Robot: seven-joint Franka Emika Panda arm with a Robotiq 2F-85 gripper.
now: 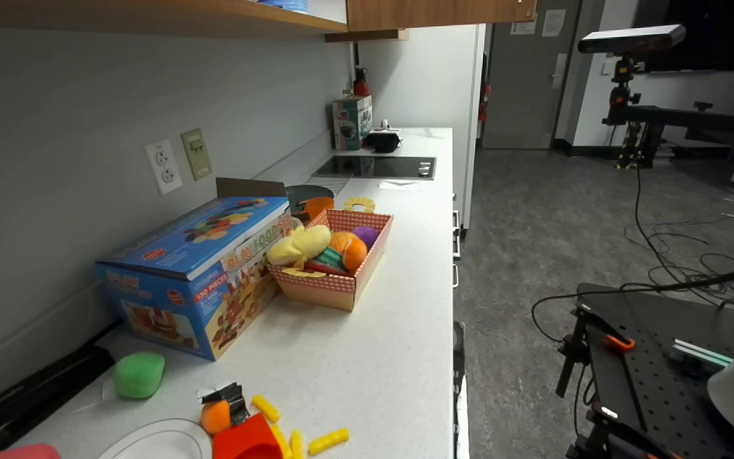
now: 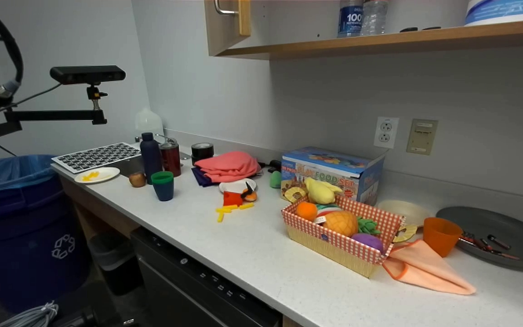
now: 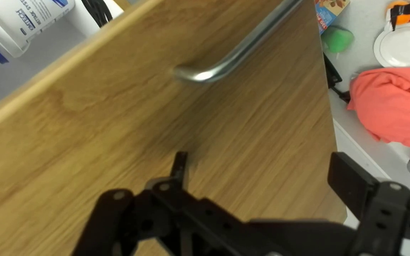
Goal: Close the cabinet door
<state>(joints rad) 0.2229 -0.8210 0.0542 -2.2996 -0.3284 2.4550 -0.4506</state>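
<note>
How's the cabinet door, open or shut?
Open: in the wrist view, a tub inside shows past the edge of the door.

In both exterior views the white countertop [image 1: 399, 331] is bright, while the wall [image 1: 55, 140] beneath the wooden shelf [image 2: 402, 40] lies in grey shadow. In the wrist view, glare whitens the bend of the metal handle [image 3: 252, 41] and a blurred shadow darkens the cabinet door [image 3: 269, 117].

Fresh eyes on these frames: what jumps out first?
The wooden cabinet door fills much of the wrist view, its metal handle lying above the open gripper in that picture. In both exterior views, the red-checkered basket of toy fruit stands out, sitting on the white counter beside the blue play-food box.
</note>
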